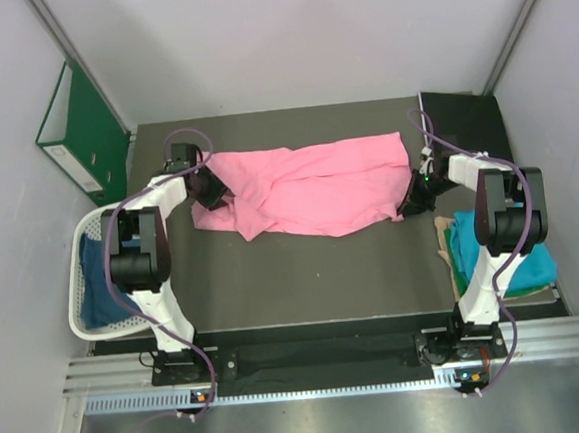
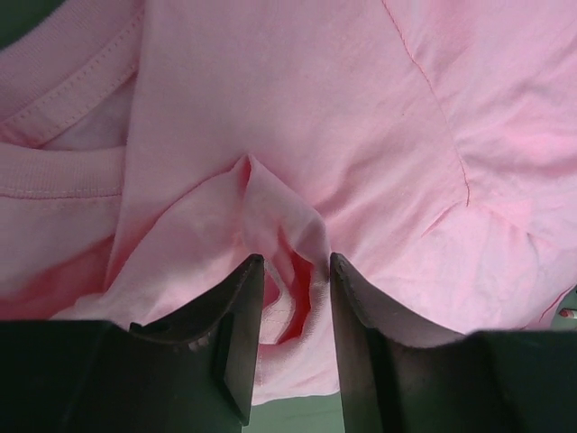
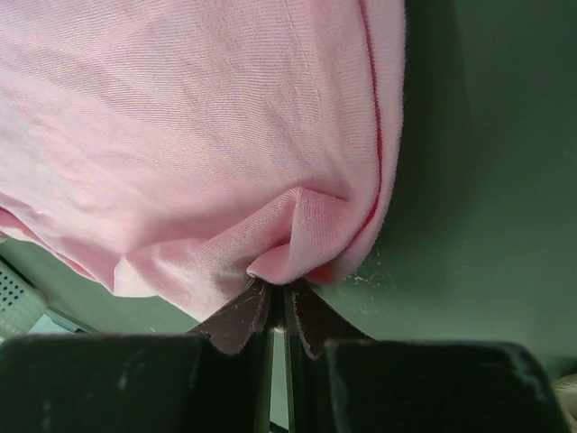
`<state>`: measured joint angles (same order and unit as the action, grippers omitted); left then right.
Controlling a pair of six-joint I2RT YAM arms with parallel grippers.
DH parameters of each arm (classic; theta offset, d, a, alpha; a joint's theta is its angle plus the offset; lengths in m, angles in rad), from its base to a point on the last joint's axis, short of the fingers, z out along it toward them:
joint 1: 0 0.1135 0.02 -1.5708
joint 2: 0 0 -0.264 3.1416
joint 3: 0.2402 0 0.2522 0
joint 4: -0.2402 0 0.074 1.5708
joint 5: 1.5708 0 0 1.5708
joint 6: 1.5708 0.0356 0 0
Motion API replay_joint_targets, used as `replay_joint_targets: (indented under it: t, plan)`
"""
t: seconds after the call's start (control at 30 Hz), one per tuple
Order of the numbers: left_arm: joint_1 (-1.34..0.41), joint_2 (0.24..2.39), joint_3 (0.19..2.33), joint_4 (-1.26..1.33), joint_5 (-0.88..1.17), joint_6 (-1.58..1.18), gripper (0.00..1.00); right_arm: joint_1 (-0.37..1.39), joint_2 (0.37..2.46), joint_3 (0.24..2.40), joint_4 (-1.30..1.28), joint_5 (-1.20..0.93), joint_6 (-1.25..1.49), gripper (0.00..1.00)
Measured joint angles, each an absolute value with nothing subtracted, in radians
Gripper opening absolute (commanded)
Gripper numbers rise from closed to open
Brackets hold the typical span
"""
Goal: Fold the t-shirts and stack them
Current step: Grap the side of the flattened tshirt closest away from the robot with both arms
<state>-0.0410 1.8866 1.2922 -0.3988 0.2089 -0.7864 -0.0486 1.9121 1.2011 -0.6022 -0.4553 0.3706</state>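
A bright pink t-shirt [image 1: 308, 190] lies crumpled lengthwise across the middle of the dark table. At its left end my left gripper [image 1: 210, 191] is open. In the left wrist view a loose, hollow fold of the pink t-shirt [image 2: 297, 108] sits between the parted fingers of the left gripper [image 2: 288, 262], near the collar. At the shirt's right end my right gripper [image 1: 415, 195] is shut. In the right wrist view the right gripper [image 3: 279, 284] pinches a small tuck of the pink t-shirt [image 3: 198, 135] by its hem. A dark blue t-shirt [image 1: 99, 287] lies in the basket. A teal t-shirt [image 1: 493, 251] lies at the right.
A white lattice basket [image 1: 78, 263] stands off the table's left edge. A green ring binder [image 1: 82, 132] leans against the left wall. A flat black object [image 1: 468, 122] lies at the back right corner. Bare table [image 1: 314, 275] shows in front of the pink shirt.
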Motion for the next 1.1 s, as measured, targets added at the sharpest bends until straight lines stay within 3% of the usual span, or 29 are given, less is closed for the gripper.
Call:
replay_joint_targets:
  t: [0.5, 1.1]
  plan:
    - [-0.020, 1.819, 1.272, -0.403, 0.187, -0.786, 0.29, -0.049, 1.916, 1.206, -0.605, -0.458, 0.371, 0.06]
    - [-0.021, 1.820, 1.230, -0.403, 0.228, -0.787, 0.27, -0.049, 1.916, 1.206, -0.605, -0.458, 0.378, 0.06]
